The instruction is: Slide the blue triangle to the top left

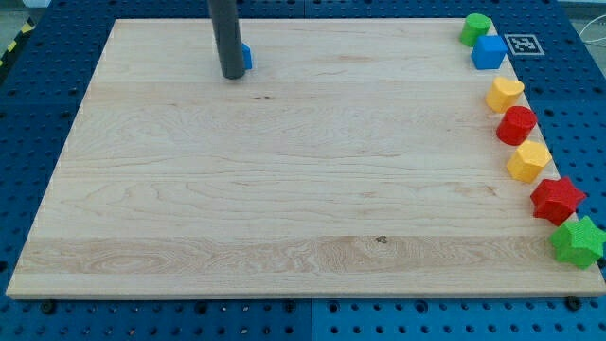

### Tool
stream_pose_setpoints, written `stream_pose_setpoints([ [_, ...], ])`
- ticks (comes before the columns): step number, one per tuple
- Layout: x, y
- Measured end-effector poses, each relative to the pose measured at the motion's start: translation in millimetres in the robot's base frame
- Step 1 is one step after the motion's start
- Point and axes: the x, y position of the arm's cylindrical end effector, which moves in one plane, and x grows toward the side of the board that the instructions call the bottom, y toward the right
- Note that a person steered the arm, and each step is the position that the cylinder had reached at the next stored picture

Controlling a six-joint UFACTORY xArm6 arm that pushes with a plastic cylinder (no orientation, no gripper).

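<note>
The blue triangle (246,57) lies near the view's top left of the wooden board (284,189), mostly hidden behind my rod; only its right edge shows. My tip (232,76) rests on the board right against the triangle, at its lower left side as seen here.
A column of blocks runs down the board's right edge: a green block (474,28), a blue cube (489,52), a yellow heart (505,94), a red round block (517,125), a yellow hexagon (528,162), a red star (557,200) and a green star (579,242).
</note>
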Motion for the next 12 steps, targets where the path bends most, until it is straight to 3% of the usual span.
stream_pose_setpoints([
  [2, -43, 16],
  [4, -64, 80],
  [8, -81, -24],
  [10, -51, -12],
  [12, -53, -32],
])
